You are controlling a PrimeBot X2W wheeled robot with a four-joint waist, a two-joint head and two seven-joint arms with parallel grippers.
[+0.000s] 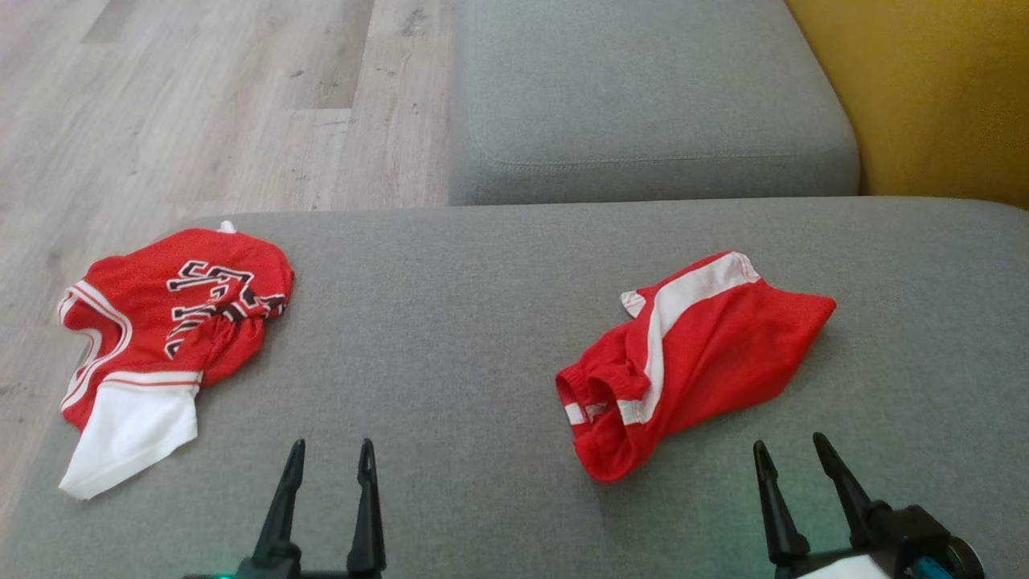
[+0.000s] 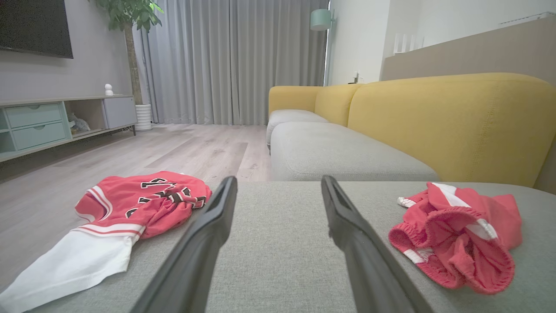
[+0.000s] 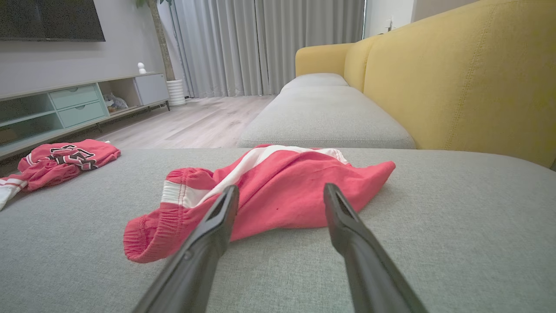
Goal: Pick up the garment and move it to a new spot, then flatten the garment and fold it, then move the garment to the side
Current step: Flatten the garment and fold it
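On the near cushion point(image 1: 450, 322) the jersey point(image 1: 173, 322) lies at the left, reaching the cushion's left edge. The shorts point(image 1: 691, 354) lie right of the middle, well apart from the jersey, with bare cushion between them. At the near edge the left gripper point(image 1: 333, 444) sits between the two garments, touching neither. The right gripper point(image 1: 788, 441) sits just near and right of the shorts. Behind the near cushion, toward the right, comes the far cushion point(image 1: 643, 88). The backrest point(image 1: 940, 88) runs along the right of both. The floor point(image 1: 201, 104) lies to the left. Across it stands a cabinet point(image 2: 43, 121), with a potted plant point(image 2: 130, 17) at its far end and curtains point(image 2: 234, 61) farthest off.
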